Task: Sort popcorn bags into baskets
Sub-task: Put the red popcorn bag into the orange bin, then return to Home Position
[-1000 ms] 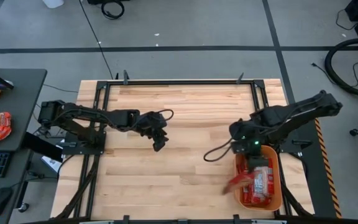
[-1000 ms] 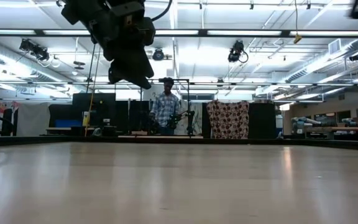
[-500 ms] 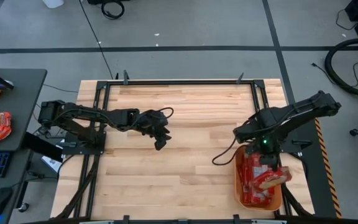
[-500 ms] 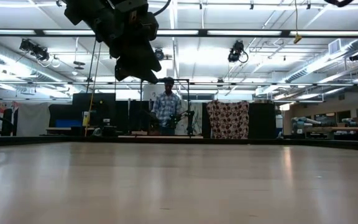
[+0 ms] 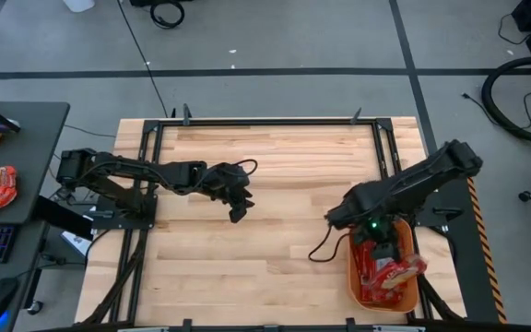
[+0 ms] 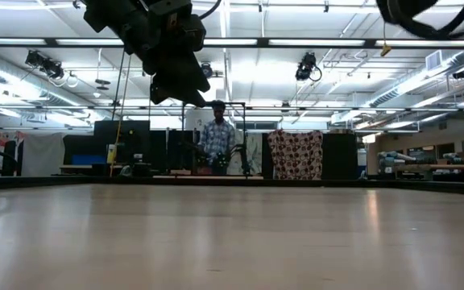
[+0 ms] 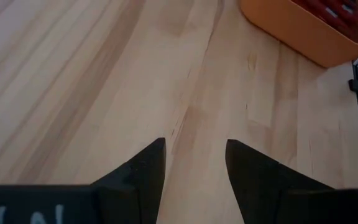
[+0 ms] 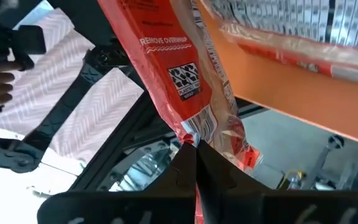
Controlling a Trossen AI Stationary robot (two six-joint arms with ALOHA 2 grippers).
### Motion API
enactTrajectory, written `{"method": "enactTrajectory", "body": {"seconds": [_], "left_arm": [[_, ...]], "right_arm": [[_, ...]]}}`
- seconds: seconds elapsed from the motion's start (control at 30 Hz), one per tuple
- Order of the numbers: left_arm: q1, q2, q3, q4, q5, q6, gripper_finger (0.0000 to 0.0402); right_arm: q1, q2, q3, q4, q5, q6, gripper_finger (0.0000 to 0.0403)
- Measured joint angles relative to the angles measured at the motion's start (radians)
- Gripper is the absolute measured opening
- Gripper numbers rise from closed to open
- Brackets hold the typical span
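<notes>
An orange basket (image 5: 411, 293) sits at the near right corner of the wooden table (image 5: 265, 166), and red popcorn bags (image 5: 373, 277) are packed flat inside it. On top of them lies a larger red bag (image 5: 402, 269), slanting across the basket toward its outer rim. The right wrist view shows this large bag (image 8: 185, 81) close up, with the orange wall (image 8: 303, 93) and the labelled packets (image 8: 272, 18) behind it.

The right gripper (image 5: 387, 247) hangs over the far end of the basket, its arm folded back toward the right edge of the table. Its two fingers (image 8: 194, 171) are pressed together on the crimped lower edge of the large bag, so it is clenched on that bag.

The left gripper (image 5: 238, 210) is held above the bare middle of the table, well apart from the basket, with its arm stretched out from the left side. Its fingers (image 7: 145, 171) stand apart with nothing between them; only wood shows below.

In the low view, a person (image 6: 217, 145) stands in the room beyond the table.
</notes>
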Motion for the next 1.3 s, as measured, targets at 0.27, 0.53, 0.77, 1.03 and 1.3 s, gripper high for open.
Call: {"method": "enactTrajectory", "body": {"seconds": [0.27, 0.53, 0.77, 1.03, 1.3], "left_arm": [[-0.001, 0.000, 0.000, 0.000, 0.002, 0.001, 0.0172], [-0.001, 0.000, 0.000, 0.000, 0.018, 0.004, 0.0172], [-0.001, -0.001, 0.000, -0.005, 0.054, 0.029, 0.0172], [0.002, -0.001, 0.000, -0.009, 0.053, 0.064, 0.0172], [0.002, -0.001, 0.000, -0.036, 0.061, 0.061, 0.0172]], "right_arm": [[0.000, 0.152, 0.000, -0.001, -0.052, -0.095, 0.0004], [-0.001, 0.249, 0.000, 0.002, -0.027, -0.141, 0.0051], [-0.029, 0.256, 0.001, -0.002, 0.035, -0.114, 0.0126], [-0.097, 0.244, 0.150, -0.003, 0.285, -0.091, 0.0148], [-0.110, 0.142, 0.300, 0.094, 0.650, -0.109, 0.0146]]}}
